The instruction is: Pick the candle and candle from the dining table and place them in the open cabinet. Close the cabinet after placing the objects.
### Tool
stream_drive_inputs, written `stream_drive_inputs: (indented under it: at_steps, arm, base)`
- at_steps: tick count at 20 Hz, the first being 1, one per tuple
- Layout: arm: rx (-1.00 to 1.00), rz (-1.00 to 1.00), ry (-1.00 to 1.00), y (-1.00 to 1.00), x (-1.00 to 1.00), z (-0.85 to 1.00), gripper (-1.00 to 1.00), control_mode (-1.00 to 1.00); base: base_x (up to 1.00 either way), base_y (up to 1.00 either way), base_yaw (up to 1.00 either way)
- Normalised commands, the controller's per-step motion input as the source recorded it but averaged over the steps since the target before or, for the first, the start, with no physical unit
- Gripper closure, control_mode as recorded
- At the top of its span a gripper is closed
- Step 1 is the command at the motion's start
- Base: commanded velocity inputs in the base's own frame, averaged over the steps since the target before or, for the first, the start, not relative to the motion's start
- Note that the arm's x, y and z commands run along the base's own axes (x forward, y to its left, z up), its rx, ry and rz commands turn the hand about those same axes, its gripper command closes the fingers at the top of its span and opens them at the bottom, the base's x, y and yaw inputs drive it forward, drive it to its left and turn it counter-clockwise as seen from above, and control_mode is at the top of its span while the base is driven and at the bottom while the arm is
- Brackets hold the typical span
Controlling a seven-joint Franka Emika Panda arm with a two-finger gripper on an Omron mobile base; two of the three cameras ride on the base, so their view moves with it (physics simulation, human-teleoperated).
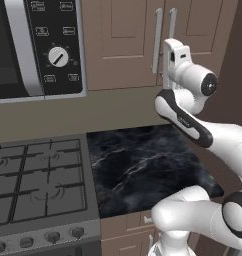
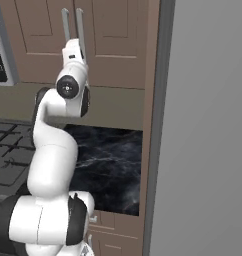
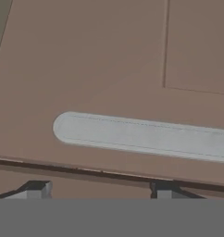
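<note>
The brown wall cabinet (image 1: 123, 40) has both panelled doors flat and flush, with two silver bar handles (image 1: 157, 40) side by side. My gripper (image 3: 102, 190) is raised right up to a door and stands open, with nothing between its fingertips (image 3: 40, 189). In the hand view one silver handle (image 3: 141, 136) lies just beyond the tips, and the dark seam between the doors runs between them. The hand (image 1: 175, 55) sits beside the right handle, and the hand (image 2: 73, 50) overlaps the handles (image 2: 66, 25). The black marble-look top (image 1: 143, 165) below is bare. The candles are out of view.
A black microwave (image 1: 38, 45) hangs at the left, above a grey gas stove (image 1: 38, 180). A brown side panel (image 2: 152, 100) and a tall grey wall (image 2: 208, 125) close off the right. Brown drawer fronts (image 1: 128, 235) sit under the marble top.
</note>
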Motion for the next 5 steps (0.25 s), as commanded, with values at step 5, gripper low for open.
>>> stream_drive_inputs:
  at_steps: [5]
  arm:
    - [0.00, 0.00, 0.00, 0.00, 0.22, 0.00, -1.00, -1.00]
  base:
    - [0.00, 0.00, 0.00]
